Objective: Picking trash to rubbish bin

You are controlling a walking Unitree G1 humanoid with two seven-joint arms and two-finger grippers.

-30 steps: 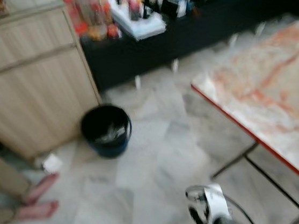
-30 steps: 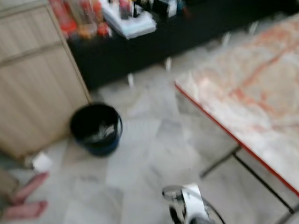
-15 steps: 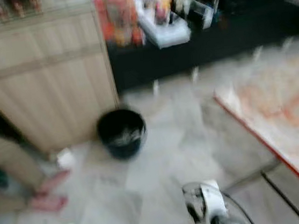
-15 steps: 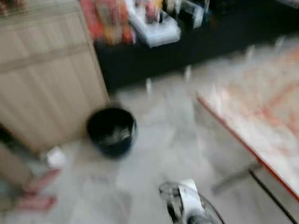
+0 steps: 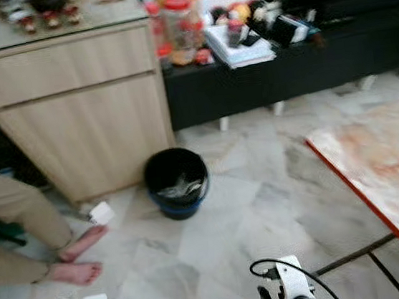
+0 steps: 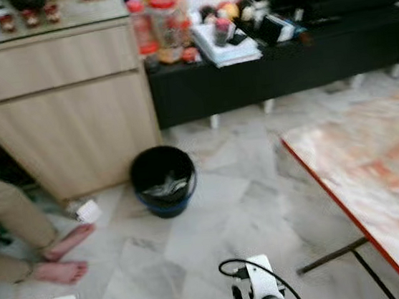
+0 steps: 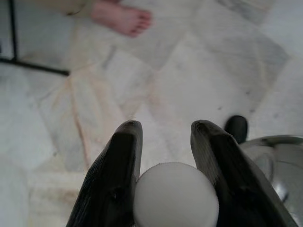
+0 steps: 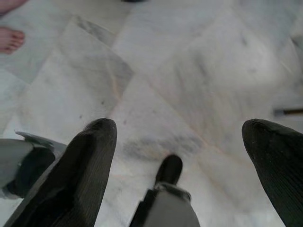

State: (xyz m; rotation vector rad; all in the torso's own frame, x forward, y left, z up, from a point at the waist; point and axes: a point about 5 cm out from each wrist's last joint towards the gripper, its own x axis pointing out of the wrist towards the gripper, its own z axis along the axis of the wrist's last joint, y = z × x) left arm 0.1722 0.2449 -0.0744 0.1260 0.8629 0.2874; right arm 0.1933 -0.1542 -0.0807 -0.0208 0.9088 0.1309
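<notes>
A: Gripping a white bottle cap, the left gripper (image 7: 166,142) has both fingers (image 7: 116,175) pressed against its sides, over pale marble floor (image 7: 199,71).

B: And the right gripper (image 8: 182,142)?

A: Its fingers (image 8: 80,165) stand wide apart with nothing between them, bare floor beneath. A black foot of the robot (image 8: 169,169) shows between them.

B: Where is the bin (image 5: 177,181) from the grippers?

A: Ahead of both on the floor, well apart from them, nearer the left gripper's side than the right's. It is black with a blue base, and some crumpled scraps lie inside. It stands just beside a wooden cabinet (image 5: 83,112).

B: Anything else near the left gripper?

A: A person's bare feet (image 5: 75,261) rest on the floor ahead of it and to its left. A small white scrap (image 5: 101,212) lies between those feet and the bin. Off to the right gripper's right stands a marble-topped table (image 5: 382,172) with a red edge.
</notes>
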